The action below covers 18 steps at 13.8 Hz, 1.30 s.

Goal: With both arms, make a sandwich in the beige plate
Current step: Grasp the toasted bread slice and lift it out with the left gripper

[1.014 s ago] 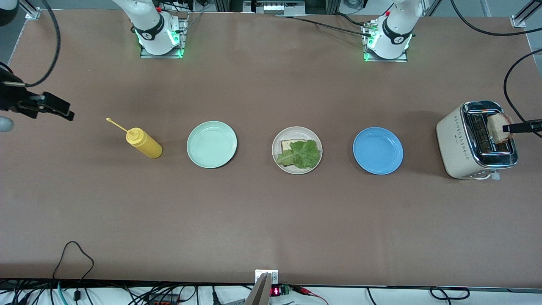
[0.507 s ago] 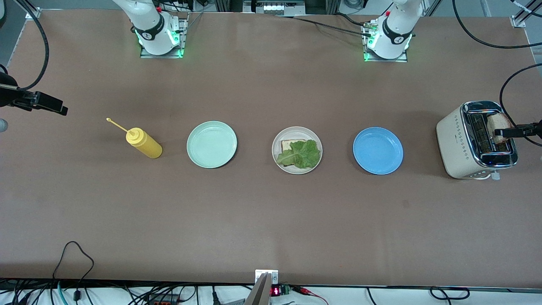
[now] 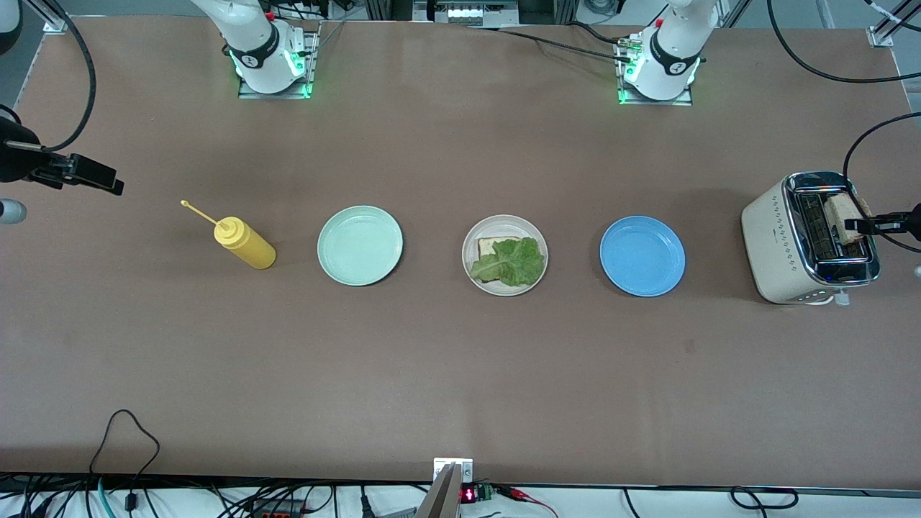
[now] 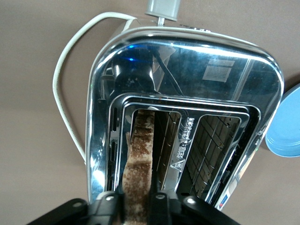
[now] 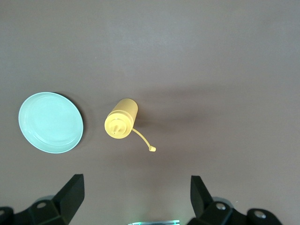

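Toaster (image 3: 809,237): at the left arm's end of the table, one slot empty.
Beige plate (image 3: 504,289): mid-table, between the mint and blue plates — carries a bread slice (image 3: 488,247) largely hidden under lettuce (image 3: 509,262).
Left gripper (image 4: 138,202): over the toaster, fingers clamped on the toast (image 4: 140,161) standing in its slot.
Right gripper (image 5: 136,197): fingers spread wide, holding nothing — above the mustard bottle (image 5: 122,118); partly cut off in the front view.

Robotics lab, two white arm bases (image 3: 268,54) bolted to a brown bench (image 3: 460,374), green status lights, loose black cables (image 3: 129,432) and electronics along the bench edge, aluminium framing
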{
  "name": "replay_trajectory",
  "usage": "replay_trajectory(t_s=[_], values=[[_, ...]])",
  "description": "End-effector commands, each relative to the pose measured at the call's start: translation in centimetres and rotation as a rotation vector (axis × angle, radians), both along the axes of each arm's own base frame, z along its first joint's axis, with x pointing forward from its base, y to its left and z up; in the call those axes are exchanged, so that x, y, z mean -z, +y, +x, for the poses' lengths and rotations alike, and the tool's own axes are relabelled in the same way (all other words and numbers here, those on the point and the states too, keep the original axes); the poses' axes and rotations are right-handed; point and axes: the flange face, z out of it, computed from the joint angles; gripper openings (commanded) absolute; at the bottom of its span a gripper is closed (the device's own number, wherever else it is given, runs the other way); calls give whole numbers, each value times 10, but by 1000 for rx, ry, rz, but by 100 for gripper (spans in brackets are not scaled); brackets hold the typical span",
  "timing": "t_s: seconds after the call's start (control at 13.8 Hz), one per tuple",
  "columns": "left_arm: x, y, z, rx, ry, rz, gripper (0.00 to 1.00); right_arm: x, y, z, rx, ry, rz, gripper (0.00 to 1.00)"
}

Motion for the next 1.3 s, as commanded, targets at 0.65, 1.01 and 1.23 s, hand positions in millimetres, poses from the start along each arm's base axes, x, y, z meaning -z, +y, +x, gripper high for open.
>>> replay_trajectory(t_s=[0.65, 1.01, 1.23], values=[[-139, -33, 13, 148, -44, -59, 1, -1, 18, 1, -50, -21, -53, 100], [-179, -149, 12, 348, 48, -172, 1, 0, 20, -1, -58, -16, -52, 100], [-154, -226, 26, 456, 76, -277, 1, 1, 20, 3, -62, -53, -51, 100]])
